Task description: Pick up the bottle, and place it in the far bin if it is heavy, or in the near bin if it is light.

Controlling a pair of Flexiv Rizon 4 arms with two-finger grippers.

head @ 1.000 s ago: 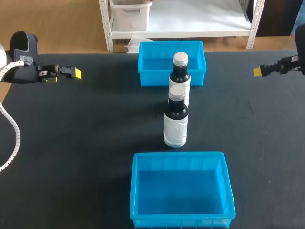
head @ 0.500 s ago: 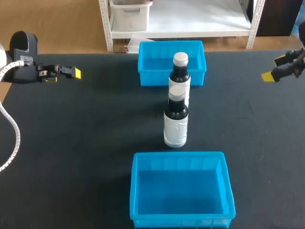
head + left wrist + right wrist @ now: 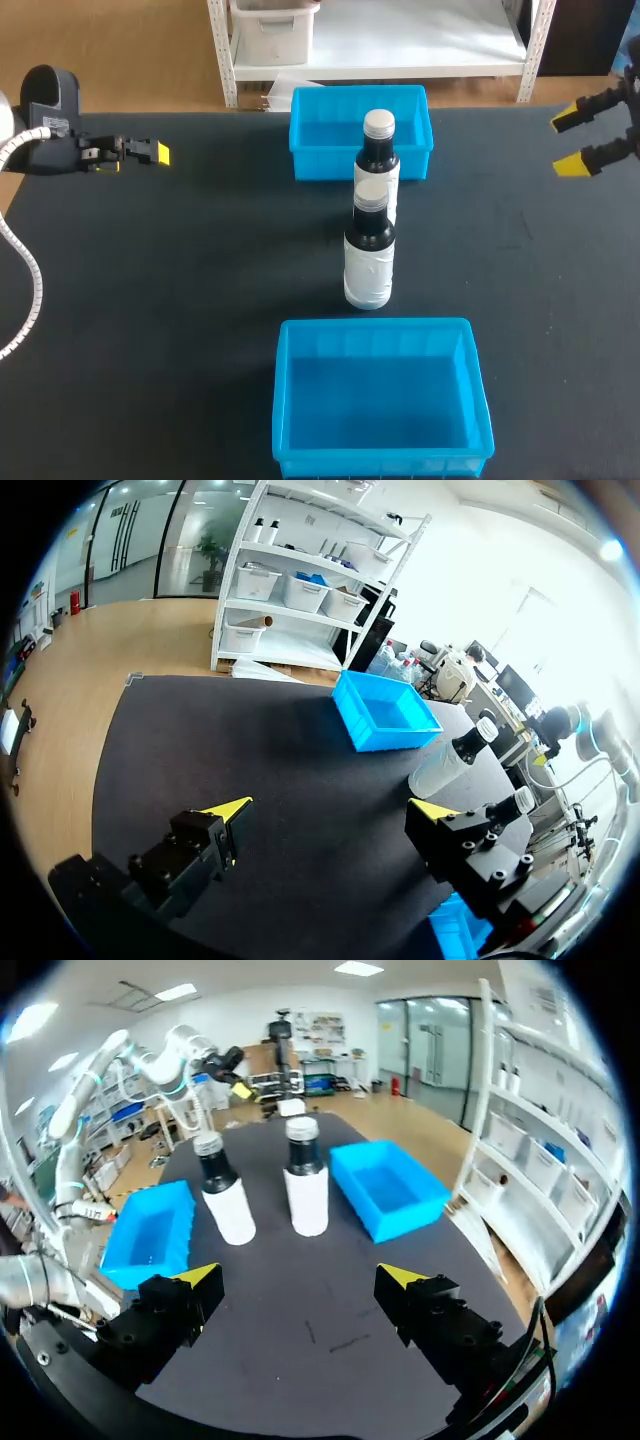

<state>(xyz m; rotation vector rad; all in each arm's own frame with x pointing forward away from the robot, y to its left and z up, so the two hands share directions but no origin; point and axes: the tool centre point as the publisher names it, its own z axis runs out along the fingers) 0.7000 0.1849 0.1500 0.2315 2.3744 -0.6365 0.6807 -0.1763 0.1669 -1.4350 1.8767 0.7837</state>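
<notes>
Two upright bottles, near bottle [image 3: 369, 262] and far bottle [image 3: 379, 152], waited untouched at centre. Right gripper [image 3: 575, 141], at 2 o'clock, had stayed wide open, empty, likely readying a grasp; left gripper [image 3: 148, 153], at 10 o'clock, gaped empty.

Far bottle [image 3: 379, 148] lower part hidden behind near bottle [image 3: 369, 255]; near bin [image 3: 452, 926] mostly behind left jaws

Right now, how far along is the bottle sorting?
Nothing is done yet: the far bin and the near bin are both empty. Nothing is in hand: the left gripper and the right gripper are open, off at the sides of the table. Left to do: the nearer bottle and the farther bottle stand upright between the bins, not yet picked up or binned.
</notes>
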